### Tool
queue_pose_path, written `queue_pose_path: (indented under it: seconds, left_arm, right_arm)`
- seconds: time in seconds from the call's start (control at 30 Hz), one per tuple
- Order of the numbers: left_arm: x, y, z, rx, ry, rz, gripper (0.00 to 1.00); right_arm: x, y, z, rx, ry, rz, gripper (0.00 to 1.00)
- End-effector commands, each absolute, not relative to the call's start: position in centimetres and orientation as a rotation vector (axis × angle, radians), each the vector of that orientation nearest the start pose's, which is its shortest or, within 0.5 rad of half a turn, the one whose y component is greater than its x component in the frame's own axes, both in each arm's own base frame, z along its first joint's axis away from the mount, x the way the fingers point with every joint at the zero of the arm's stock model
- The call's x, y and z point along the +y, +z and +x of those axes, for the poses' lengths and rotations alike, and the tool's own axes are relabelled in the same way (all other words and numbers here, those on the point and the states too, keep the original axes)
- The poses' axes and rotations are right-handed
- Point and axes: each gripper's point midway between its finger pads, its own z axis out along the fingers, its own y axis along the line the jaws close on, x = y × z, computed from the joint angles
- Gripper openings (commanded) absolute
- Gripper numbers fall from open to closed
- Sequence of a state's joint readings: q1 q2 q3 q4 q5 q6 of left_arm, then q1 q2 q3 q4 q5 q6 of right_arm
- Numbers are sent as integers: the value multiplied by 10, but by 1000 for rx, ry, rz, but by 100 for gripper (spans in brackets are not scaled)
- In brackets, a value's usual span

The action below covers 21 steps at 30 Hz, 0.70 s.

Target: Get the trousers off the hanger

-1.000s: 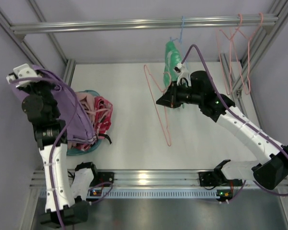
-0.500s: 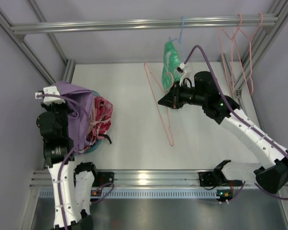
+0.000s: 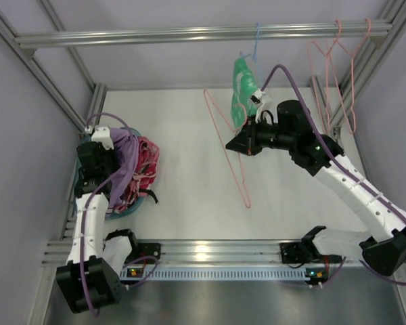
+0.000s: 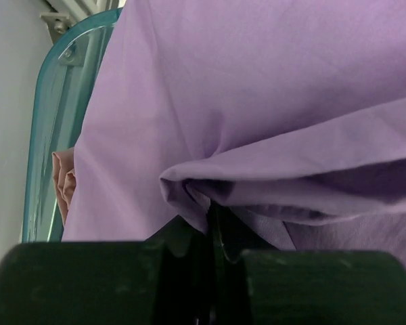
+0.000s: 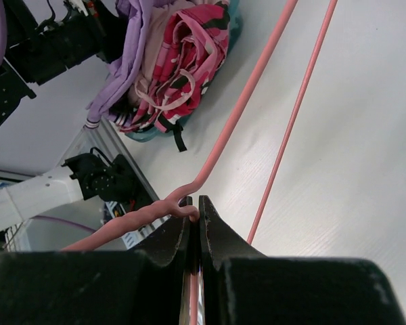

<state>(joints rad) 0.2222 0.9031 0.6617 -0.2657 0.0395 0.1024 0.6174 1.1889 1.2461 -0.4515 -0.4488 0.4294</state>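
Observation:
The lilac trousers (image 3: 125, 161) hang from my left gripper (image 3: 114, 150) and drape over the heap at the table's left edge. In the left wrist view the trousers (image 4: 257, 88) fill the frame, and the left gripper (image 4: 213, 217) is shut on a fold of the cloth. The salmon-pink wire hanger (image 3: 234, 170) is bare and held in the air over the middle of the table. My right gripper (image 3: 231, 144) is shut on it. In the right wrist view the right gripper (image 5: 195, 211) pinches the hanger (image 5: 247, 101) at its twisted neck.
A teal basket (image 3: 125, 210) at the left holds a heap of pink and red clothes (image 3: 143, 162). A green garment (image 3: 242, 84) hangs from the top rail (image 3: 189, 32) just behind the right gripper. More pink hangers (image 3: 338, 68) hang at the rail's right end.
My left arm has swung down and to the right, bringing the trousers from high at the left wall onto the heap. The right gripper and hanger have drifted slightly right.

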Motion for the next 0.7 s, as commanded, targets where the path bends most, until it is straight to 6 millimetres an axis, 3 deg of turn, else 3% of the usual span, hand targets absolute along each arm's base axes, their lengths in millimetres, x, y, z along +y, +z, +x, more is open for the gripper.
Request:
queue_pose_path:
  seconds: [0.0,0.13,0.17,0.27,0.3,0.37,0.47,0.5,0.57,0.63,0.67]
  left_arm:
    - [50,156,290,2132,68,-52,10]
    - [43,186,284,2067,63,1,42]
    - [39,193,281,2051,46,19,57]
    - [30,228,273,1976,24,67,71]
    - [23,248,271,1926,0,96,73]
    - [14,264,265,1891,-34,127,78]
    - [-16,318,251,1736,-128,268,84]
    - [-43,334,240,1666,-242,399,87]
    - [-72,365,222,1553,-352,550,90]
    - [-102,381,202,1452,-504,727,96]
    - [-106,386,199,1428,-515,765,96]
  right_arm:
    - [270,364,225,1871,1108,-563,0]
    - [263,378,211,1827,1100,-609,0]
    - [260,383,206,1811,1100,-619,0]
    - [253,390,190,1779,1103,-679,0]
    - [251,392,185,1767,1108,-696,0]
    - [243,394,173,1751,1092,-734,0]
    - [236,390,159,1745,1083,-794,0]
    - [235,390,154,1741,1099,-814,0]
    - [236,385,143,1751,1138,-860,0]
    - [239,380,137,1766,1179,-892,0]
    - [242,376,136,1783,1205,-906,0]
